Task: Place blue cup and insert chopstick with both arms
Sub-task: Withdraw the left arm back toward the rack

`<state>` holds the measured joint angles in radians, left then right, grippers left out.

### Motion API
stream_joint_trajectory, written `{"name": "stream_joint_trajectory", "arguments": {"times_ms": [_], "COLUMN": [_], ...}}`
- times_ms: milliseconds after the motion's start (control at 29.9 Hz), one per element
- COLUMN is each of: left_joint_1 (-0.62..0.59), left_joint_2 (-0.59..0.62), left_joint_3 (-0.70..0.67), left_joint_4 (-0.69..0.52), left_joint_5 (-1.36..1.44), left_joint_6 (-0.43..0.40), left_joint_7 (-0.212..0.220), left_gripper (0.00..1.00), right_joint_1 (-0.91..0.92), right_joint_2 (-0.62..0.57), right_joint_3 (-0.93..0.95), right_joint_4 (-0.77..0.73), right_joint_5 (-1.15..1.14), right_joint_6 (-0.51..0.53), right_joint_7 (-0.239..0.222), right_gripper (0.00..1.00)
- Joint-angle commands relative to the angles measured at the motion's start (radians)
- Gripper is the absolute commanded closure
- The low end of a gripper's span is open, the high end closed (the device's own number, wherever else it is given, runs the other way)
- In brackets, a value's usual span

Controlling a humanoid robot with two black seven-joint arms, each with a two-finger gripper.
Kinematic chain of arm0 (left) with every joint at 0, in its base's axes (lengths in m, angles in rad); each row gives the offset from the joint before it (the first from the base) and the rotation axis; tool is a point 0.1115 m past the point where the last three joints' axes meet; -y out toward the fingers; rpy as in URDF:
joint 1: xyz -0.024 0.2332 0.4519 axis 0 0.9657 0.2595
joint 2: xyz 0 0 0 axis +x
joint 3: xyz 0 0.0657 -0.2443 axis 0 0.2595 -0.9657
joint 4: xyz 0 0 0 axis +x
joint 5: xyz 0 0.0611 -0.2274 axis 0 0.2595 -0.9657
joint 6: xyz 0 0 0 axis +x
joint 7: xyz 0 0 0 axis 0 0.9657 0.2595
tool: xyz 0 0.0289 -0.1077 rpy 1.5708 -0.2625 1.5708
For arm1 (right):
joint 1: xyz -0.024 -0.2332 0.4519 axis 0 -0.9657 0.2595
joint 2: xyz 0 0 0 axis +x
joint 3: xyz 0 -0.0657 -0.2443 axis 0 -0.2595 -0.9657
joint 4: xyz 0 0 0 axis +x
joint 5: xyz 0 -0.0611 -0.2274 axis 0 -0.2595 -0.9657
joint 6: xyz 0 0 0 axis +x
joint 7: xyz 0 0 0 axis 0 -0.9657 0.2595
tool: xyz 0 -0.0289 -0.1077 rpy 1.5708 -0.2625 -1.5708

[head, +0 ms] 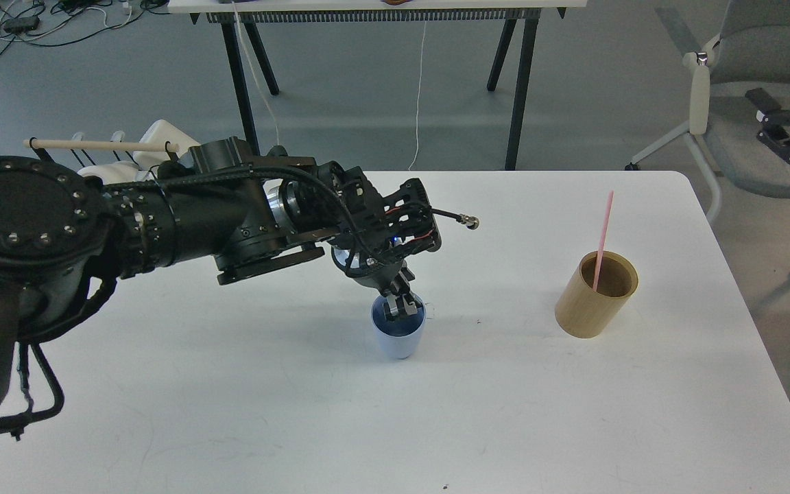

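Pale blue cup [398, 336]: in the head view it stood upright on the white table [230, 412], near the middle, well apart from the tan holder.
Left gripper [398, 307]: it reached down from the black left arm [230, 219] to the cup's mouth; the fingertips [393, 311] sat at the rim, partly inside, close together. Whether they pinched the cup wall could not be told.
Chopstick [603, 240]: pink, it stood tilted in the tan wooden holder [595, 295], its upper part leaning right above the rim.
Holder: upright on the right part of the table.
Right gripper [782, 140]: raised off the table at the right edge, before a grey chair [745, 89]; its fingers looked spread and held nothing.
Rack rod [100, 145]: pale wood, behind the left arm.
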<state>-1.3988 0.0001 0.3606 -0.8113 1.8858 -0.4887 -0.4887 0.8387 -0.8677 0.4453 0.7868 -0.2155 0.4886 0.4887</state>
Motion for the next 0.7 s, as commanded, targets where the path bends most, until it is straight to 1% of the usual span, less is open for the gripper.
{"name": "stream_joint_trajectory", "arguments": {"times_ms": [0, 67, 268, 368, 502, 669], "left_joint_1": [0.015, 0.026, 0.046, 0.046, 0.044, 0.049], "left_joint_2": [0.0, 0.0, 0.0, 0.0, 0.0, 0.0], "left_joint_3": [-0.067, -0.098, -0.121, -0.155, -0.216, -0.317], "left_joint_4": [0.0, 0.012, 0.02, 0.021, 0.038, 0.106], "left_joint_5": [0.001, -0.001, -0.002, -0.039, -0.118, -0.288], "left_joint_6": [0.0, 0.0, 0.0, 0.0, 0.0, 0.0], "left_joint_7": [0.0, 0.0, 0.0, 0.0, 0.0, 0.0], "left_gripper": [0.39, 0.33, 0.27, 0.21, 0.18, 0.15], "right_joint_1": [0.01, 0.023, 0.031, 0.031, 0.034, 0.086], "right_joint_2": [-0.002, -0.001, 0.001, 0.0, 0.0, 0.001], "right_joint_3": [0.0, 0.0, 0.0, 0.0, -0.001, 0.0], "right_joint_4": [0.0, 0.0, 0.002, 0.005, 0.009, 0.011], "right_joint_5": [-0.034, -0.059, -0.067, -0.068, -0.088, -0.153], "right_joint_6": [0.0, 0.0, 0.0, 0.0, 0.0, 0.0], "right_joint_7": [0.0, 0.0, 0.0, 0.0, 0.0, 0.0], "right_gripper": [0.0, 0.0, 0.0, 0.0, 0.0, 0.0]}}
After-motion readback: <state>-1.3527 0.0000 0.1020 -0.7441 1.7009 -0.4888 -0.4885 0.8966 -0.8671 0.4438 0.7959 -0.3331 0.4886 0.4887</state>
